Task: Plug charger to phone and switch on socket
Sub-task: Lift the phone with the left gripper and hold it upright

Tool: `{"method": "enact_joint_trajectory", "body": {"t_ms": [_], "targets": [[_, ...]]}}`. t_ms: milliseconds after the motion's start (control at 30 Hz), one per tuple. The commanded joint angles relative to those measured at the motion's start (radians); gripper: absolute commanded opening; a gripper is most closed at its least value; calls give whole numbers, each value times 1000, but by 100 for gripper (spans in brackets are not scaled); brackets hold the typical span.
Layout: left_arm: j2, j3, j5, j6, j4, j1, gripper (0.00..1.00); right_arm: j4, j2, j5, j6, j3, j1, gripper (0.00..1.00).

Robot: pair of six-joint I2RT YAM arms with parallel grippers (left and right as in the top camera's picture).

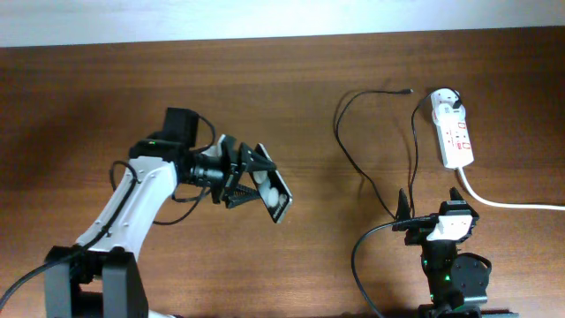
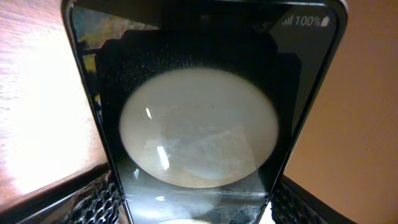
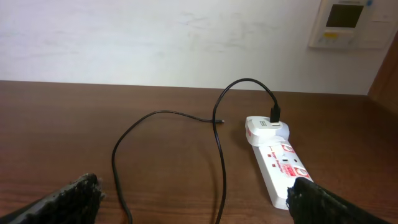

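Left of the middle of the counter, the left gripper is holding the phone clamped between its fingers, tilted, with the screen facing the wrist camera. Which end carries the port is hard to tell from here. Toward the far right corner the charger is lying in loose loops. Its tip is resting free on the wood near the adapter, which is sitting in the far end of the socket. Near the front edge on the right, the right gripper is hovering with jaws spread wide, holding nothing and pointing toward the cable. The step in hand looks like fetching the tip. The right arm should be reaching toward the far edge and pinching the cable close behind the tip so it is not flopping, while the left is steadying the phone with its port turned rightward.
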Motion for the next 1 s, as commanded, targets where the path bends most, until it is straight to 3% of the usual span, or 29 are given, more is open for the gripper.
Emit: {"method": "enact_joint_trajectory", "body": {"t_ms": [0,100,367,967], "targets": [[0,3,68,-6,5,37,58,-8,-7,-5,-4,-5,10,99],[0,3,85,-6,5,38,60,-8,-7,-5,-4,-5,10,99],[0,3,391,28,5,37,59,-8,-7,-5,-4,-5,10,99],[0,3,393,28,5,38,59,-8,-7,-5,-4,-5,10,98]]}}
